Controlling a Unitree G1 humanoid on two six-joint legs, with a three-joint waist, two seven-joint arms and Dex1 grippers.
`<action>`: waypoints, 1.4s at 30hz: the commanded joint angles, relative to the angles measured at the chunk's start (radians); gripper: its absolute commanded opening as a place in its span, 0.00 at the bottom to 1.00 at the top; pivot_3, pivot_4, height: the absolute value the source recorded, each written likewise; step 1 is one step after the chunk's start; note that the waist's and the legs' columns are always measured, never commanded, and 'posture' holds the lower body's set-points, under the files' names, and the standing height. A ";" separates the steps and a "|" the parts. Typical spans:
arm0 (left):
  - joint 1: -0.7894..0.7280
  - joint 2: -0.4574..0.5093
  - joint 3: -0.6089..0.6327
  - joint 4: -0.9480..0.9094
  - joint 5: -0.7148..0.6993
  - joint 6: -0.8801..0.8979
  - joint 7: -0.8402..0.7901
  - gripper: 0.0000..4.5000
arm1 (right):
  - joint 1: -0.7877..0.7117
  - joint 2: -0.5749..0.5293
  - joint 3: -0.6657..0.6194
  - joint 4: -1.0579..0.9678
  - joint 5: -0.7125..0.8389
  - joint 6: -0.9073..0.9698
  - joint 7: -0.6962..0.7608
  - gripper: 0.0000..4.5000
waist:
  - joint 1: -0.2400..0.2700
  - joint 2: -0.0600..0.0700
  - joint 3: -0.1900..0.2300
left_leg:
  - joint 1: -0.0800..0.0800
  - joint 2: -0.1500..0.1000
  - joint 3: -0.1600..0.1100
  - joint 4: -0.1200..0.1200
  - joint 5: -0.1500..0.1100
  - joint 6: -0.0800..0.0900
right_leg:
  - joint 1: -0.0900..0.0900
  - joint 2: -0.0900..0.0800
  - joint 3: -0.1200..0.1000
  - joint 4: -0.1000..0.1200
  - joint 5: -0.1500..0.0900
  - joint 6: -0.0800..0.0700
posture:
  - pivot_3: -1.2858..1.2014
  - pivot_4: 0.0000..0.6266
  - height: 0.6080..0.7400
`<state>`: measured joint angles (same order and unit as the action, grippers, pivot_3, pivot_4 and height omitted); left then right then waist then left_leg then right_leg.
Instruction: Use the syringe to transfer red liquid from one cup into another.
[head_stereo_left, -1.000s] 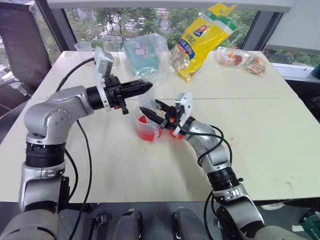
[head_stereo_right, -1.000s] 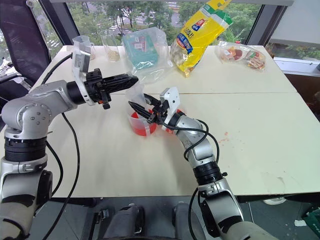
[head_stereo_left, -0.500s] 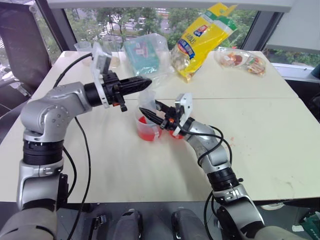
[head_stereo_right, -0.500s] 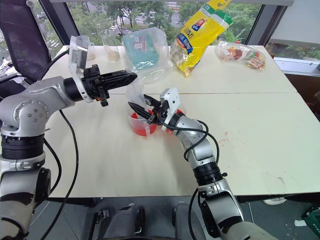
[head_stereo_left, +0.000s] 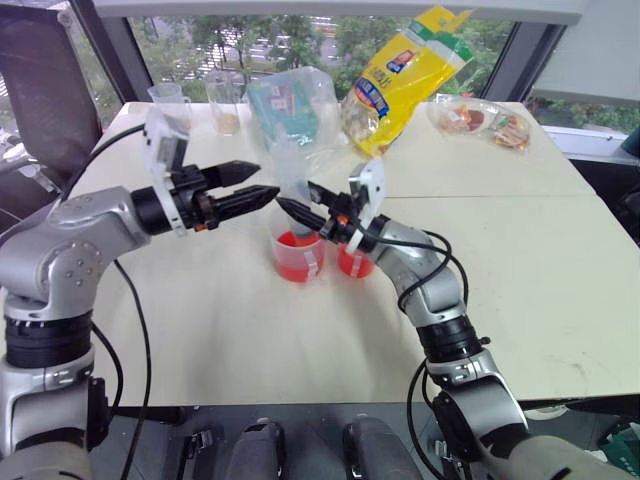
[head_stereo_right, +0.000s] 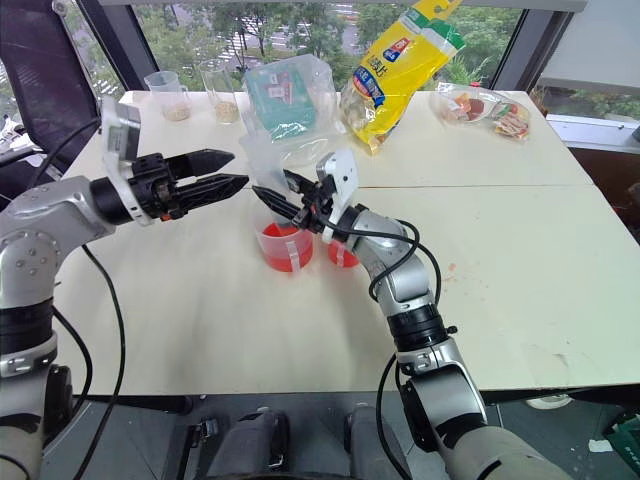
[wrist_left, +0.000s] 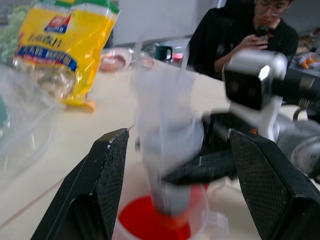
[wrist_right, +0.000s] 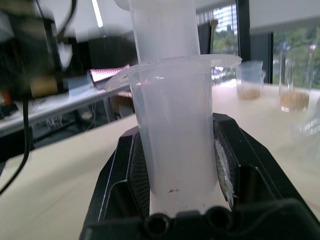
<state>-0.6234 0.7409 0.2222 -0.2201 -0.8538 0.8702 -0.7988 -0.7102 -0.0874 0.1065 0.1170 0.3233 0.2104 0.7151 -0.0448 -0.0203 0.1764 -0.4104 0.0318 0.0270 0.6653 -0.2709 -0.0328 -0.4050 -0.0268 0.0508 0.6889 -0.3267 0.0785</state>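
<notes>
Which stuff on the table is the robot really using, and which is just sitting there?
Using: syringe in right hand, taller cup with red liquid, shorter cup.
Just lying about: yellow snack bag, clear bag with teal box, snack packet, two far cups.

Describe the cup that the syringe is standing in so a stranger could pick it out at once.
Start at the cream table and find the two clear cups of red liquid near its middle, between the robot's arms. The one you want is the larger cup, on the robot's left of the smaller cup. It is taller, and the syringe held by the right gripper stands in it.
</notes>
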 joint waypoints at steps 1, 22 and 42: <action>0.004 0.030 0.056 -0.047 -0.027 0.004 0.006 0.72 | -0.037 0.006 -0.025 -0.065 0.033 0.000 -0.012 0.31 | 0.000 0.000 0.000 | 0.000 0.000 0.000 0.000 0.000 0.000 | 0.000 0.000 0.000 0.000 0.000 0.000 | 0.52 0.24 1.00; -0.160 -0.049 -0.077 0.062 0.029 -0.063 -0.083 0.72 | 0.038 -0.201 -0.218 -0.372 0.183 0.230 -0.166 0.31 | 0.001 0.000 0.000 | 0.000 0.000 0.000 0.000 0.000 0.000 | 0.000 0.000 0.000 0.000 0.000 0.000 | 0.52 0.24 1.00; -0.488 -0.268 -0.189 0.292 0.093 -0.141 -0.231 0.72 | 0.139 -0.184 -0.164 -0.410 0.162 0.201 -0.218 0.31 | 0.002 0.000 0.000 | 0.000 0.000 0.001 0.000 0.000 0.000 | 0.000 0.001 0.000 0.000 0.000 0.000 | 0.52 0.24 1.00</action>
<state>-1.0764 0.4742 0.0282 0.0793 -0.7710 0.7534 -1.0157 -0.5612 -0.2692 -0.0528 -0.2382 0.4813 0.4309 0.4989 -0.0424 -0.0203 0.1764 -0.4108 0.0315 0.0277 0.6656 -0.2708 -0.0329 -0.4050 -0.0253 0.0512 0.6885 -0.3268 0.0786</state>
